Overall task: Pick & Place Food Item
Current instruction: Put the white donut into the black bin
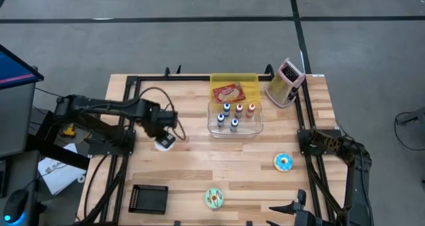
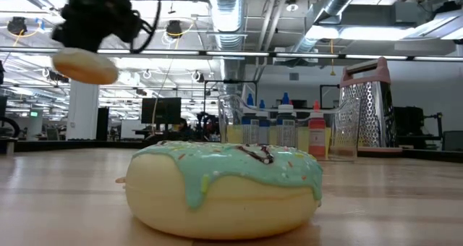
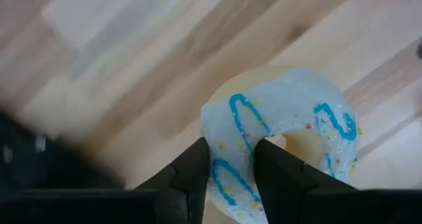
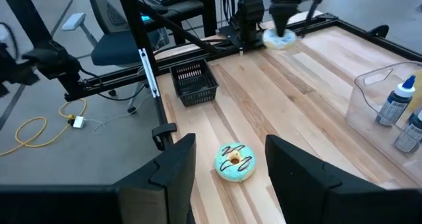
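Observation:
My left gripper (image 3: 232, 150) is shut on a donut with pale icing and blue squiggles (image 3: 290, 118), held above the table's left half (image 1: 165, 143). In the low view this donut (image 2: 85, 65) hangs in the air under the gripper (image 2: 94, 25). A green-iced donut (image 1: 214, 198) lies flat near the front edge, and a blue-iced donut (image 1: 283, 161) lies to the right. My right gripper (image 4: 231, 141) stands open near the front right (image 1: 287, 209), pointing toward the green donut (image 4: 235, 161) and touching nothing. My left gripper pinches one side of the donut's ring (image 3: 232, 174) between its two fingers, one finger (image 3: 194, 171) at the outer rim and the other (image 3: 277, 168) beside the hole. The fingers point down from above. The donut hangs roughly level, lifted clear of the table.
A black wire basket (image 1: 149, 198) sits at the front left. A clear bin of small bottles (image 1: 234, 117) stands mid-table at the back, with a yellow tray (image 1: 234, 88) behind it and a metal grater (image 1: 287, 83) at the back right. Black frame rails (image 1: 126, 119) border the wooden top.

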